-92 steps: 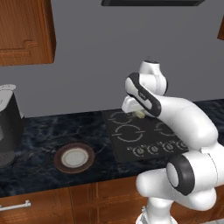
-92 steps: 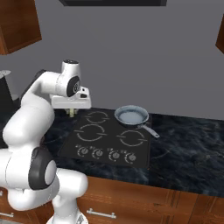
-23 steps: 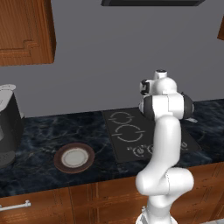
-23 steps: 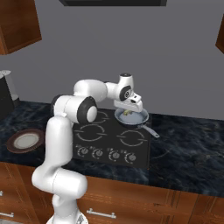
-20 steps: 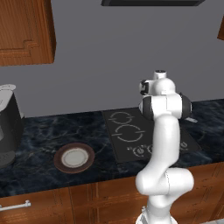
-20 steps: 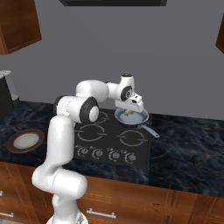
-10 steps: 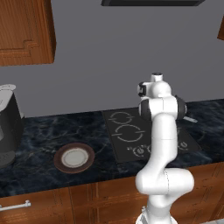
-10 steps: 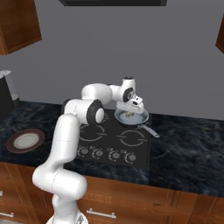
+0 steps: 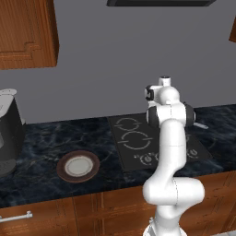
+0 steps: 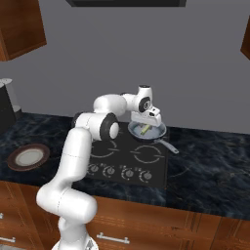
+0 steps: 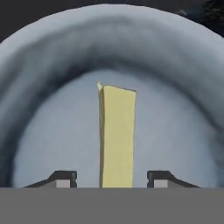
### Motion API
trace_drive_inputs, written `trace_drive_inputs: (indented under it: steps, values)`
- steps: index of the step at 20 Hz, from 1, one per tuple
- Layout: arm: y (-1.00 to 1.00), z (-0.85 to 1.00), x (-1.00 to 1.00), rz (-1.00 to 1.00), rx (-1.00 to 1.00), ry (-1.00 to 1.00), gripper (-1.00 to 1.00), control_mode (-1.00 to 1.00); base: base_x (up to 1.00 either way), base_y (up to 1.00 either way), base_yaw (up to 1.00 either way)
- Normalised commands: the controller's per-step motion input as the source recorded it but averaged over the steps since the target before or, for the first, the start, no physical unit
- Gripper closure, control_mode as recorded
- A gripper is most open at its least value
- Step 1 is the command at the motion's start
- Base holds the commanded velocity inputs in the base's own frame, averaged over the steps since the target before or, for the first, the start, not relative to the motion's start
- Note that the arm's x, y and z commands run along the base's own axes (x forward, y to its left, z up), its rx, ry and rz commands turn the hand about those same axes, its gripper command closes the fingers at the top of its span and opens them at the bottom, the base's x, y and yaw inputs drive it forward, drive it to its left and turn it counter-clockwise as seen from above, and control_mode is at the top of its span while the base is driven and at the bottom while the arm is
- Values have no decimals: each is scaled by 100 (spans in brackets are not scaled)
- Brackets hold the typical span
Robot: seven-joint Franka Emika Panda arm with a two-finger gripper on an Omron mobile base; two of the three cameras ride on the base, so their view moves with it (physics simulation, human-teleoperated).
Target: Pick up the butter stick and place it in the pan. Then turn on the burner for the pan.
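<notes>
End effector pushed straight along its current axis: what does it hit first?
Likely the butter stick, lying between the open fingers of the end effector; under it, the pan floor. Depth unclear.

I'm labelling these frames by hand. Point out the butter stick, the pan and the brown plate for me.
butter stick [image 11: 117, 135], hand view, middle of its pale-yellow top face.
pan [image 10: 157, 132], right base view, right side of its inner wall near the rim.
brown plate [image 9: 78, 166], left base view, its white centre.
</notes>
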Motion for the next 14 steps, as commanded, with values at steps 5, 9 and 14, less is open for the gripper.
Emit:
trace_drive_inputs:
  steps: [5, 9, 14]
  values:
    - [0, 6, -4, 0, 0, 0, -100, -100, 0, 0, 0]
    - [-7, 44, -43, 0, 0, 0, -100, -100, 0, 0, 0]
    - [0, 40, -64, 0, 0, 0, -100, -100, 0, 0, 0]
